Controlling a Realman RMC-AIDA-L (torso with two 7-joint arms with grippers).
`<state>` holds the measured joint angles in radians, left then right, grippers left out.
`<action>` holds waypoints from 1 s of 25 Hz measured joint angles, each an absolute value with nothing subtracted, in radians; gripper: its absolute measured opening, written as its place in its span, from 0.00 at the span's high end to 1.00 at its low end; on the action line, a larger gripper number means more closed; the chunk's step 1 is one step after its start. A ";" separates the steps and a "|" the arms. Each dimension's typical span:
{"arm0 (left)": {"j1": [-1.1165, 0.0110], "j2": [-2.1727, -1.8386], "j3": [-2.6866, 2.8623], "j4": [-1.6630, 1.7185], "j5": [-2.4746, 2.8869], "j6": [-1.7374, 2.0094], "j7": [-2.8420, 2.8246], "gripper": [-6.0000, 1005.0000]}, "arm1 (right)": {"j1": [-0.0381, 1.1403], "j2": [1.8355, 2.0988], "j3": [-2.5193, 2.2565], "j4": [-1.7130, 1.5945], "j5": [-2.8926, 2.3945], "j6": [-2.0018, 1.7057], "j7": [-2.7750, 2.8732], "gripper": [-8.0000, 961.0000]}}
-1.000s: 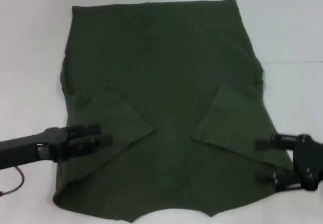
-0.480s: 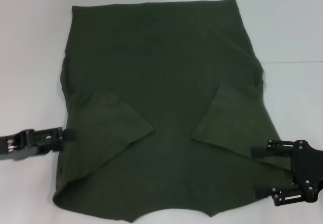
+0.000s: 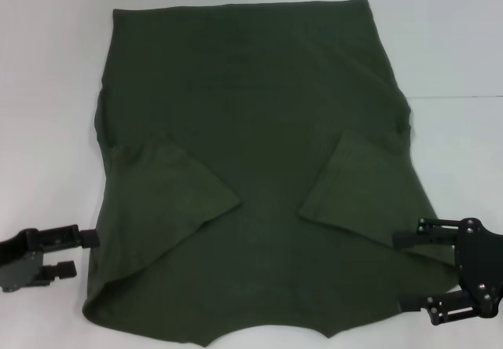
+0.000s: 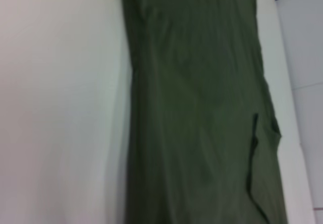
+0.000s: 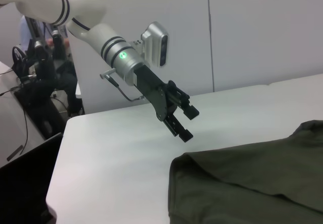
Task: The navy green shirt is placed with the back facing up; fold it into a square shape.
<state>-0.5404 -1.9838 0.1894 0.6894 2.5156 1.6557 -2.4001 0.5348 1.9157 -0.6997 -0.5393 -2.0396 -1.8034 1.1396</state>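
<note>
The navy green shirt lies flat on the white table, back up, with both short sleeves folded inward onto the body — two lighter triangular flaps pointing toward the middle. Its hem edge is at the far side and the curved neckline is nearest the robot.

The left gripper is just beyond the shirt's left edge, beside the folded left sleeve, its fingers parted with nothing between them; the upper fingertip is right at the cloth's edge. The right wrist view shows it raised above the table, clear of the fabric.

The right gripper is over the shirt's near right corner — fingers spread wide and empty, the cloth beneath them.
</note>
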 joint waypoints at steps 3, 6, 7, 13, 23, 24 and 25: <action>-0.542 -1.984 0.195 0.667 2.548 1.621 -2.412 0.12 | 0.538 1.915 -0.700 -0.540 -2.050 -1.806 1.140 0.05; -0.546 -1.983 0.196 0.649 2.574 1.601 -2.423 0.12 | 0.539 1.914 -0.701 -0.540 -2.055 -1.808 1.141 0.05; -0.547 -1.983 0.196 0.644 2.579 1.596 -2.427 0.13 | 0.539 1.913 -0.701 -0.540 -2.056 -1.808 1.141 0.05; -0.548 -1.982 0.201 0.637 2.597 1.586 -2.440 0.14 | 0.538 1.912 -0.701 -0.537 -2.059 -1.808 1.145 0.05; -0.562 -1.980 0.220 0.584 2.617 1.543 -2.439 0.15 | 0.538 1.913 -0.701 -0.536 -2.059 -1.810 1.146 0.05; -0.566 -1.980 0.229 0.579 2.620 1.536 -2.439 0.15 | 0.539 1.913 -0.701 -0.536 -2.060 -1.810 1.146 0.05; -0.568 -1.980 0.239 0.578 2.621 1.530 -2.441 0.16 | 0.539 1.913 -0.701 -0.535 -2.060 -1.810 1.146 0.05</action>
<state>-0.5682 -1.9796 0.2393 0.5776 2.6212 1.5304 -2.4405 0.5389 1.9126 -0.7011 -0.5354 -2.0599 -1.8101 1.1458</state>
